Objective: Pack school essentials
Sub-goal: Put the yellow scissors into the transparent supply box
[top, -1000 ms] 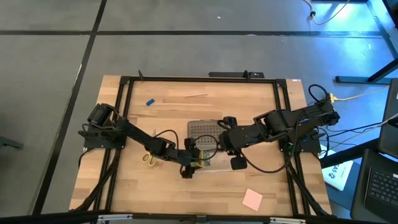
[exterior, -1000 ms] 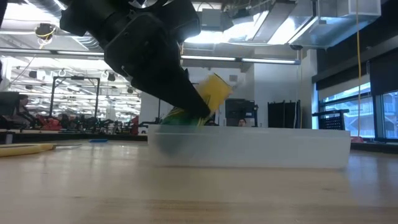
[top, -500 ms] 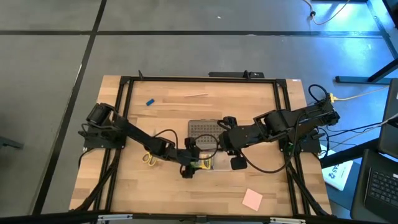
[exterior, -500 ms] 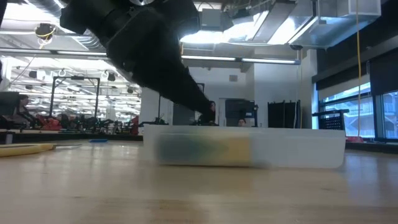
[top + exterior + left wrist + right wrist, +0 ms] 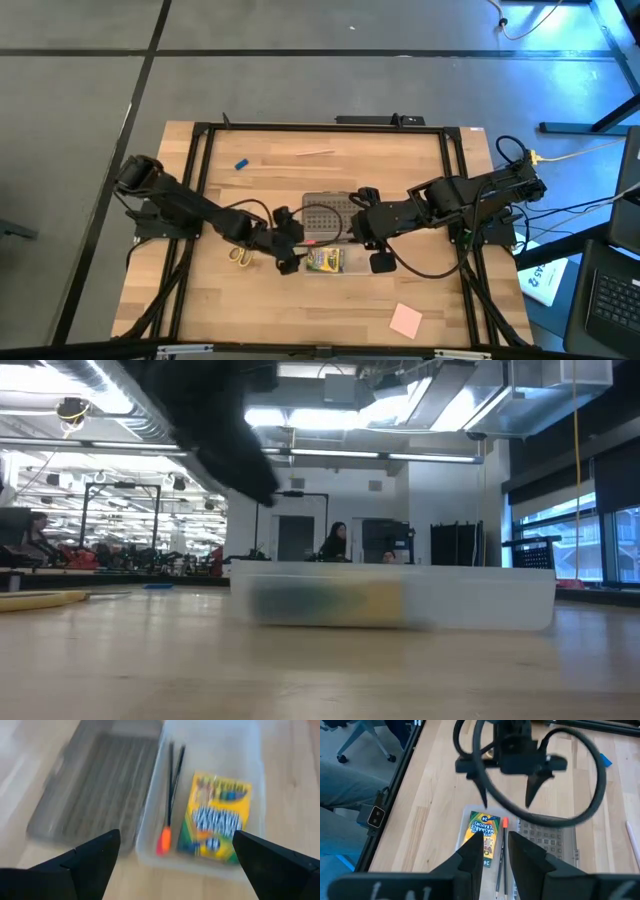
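Observation:
The green-and-yellow crayon box lies flat in the clear case beside thin pencils. The case's grey perforated lid lies open on the table at its far side. My left gripper hangs open above the case's left end, touching nothing. My right gripper hovers high over the case, fingers narrowly apart with nothing between them. Yellow-handled scissors lie left of the case, and the pink sticky-note pad at the near right. A tiny blue eraser and a pale stick lie near the far edge.
A black frame runs round the tabletop. In the low view the case stands in the middle, with the crayon box showing through its wall. Bare wood lies in front of the case and at the near left.
My left gripper has let go of the crayon box, which stood tilted with its lower end in the case and now lies flat inside. The gripper has then risen and drawn back toward the table's left edge, clear of the case.

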Action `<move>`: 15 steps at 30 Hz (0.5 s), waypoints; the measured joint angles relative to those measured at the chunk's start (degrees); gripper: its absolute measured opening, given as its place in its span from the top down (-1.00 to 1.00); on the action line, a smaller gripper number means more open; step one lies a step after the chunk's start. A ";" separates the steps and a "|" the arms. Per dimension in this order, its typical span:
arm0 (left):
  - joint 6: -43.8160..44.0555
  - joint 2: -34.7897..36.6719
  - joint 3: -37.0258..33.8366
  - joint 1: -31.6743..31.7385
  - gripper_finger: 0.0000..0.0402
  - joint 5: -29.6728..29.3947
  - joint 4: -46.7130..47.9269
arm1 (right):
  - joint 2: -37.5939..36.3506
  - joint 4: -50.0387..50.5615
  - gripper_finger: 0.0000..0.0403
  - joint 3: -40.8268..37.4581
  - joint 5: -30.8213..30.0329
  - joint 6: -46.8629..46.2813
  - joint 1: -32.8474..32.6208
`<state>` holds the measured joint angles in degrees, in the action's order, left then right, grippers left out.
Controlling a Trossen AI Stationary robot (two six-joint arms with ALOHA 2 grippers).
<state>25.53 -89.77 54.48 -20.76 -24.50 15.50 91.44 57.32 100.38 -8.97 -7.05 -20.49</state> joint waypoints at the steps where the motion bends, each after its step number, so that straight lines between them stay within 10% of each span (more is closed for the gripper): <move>1: 2.26 0.73 0.00 -0.58 -0.90 -0.10 2.26 | 0.00 -0.14 0.54 0.00 -0.02 0.00 0.02; 15: 46.01 3.27 0.00 -10.03 -0.90 6.79 24.21 | 0.00 -0.28 0.54 0.00 -0.02 0.00 0.00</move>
<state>71.54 -86.50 54.48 -30.79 -17.71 39.72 91.44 57.04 100.38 -8.99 -7.05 -20.49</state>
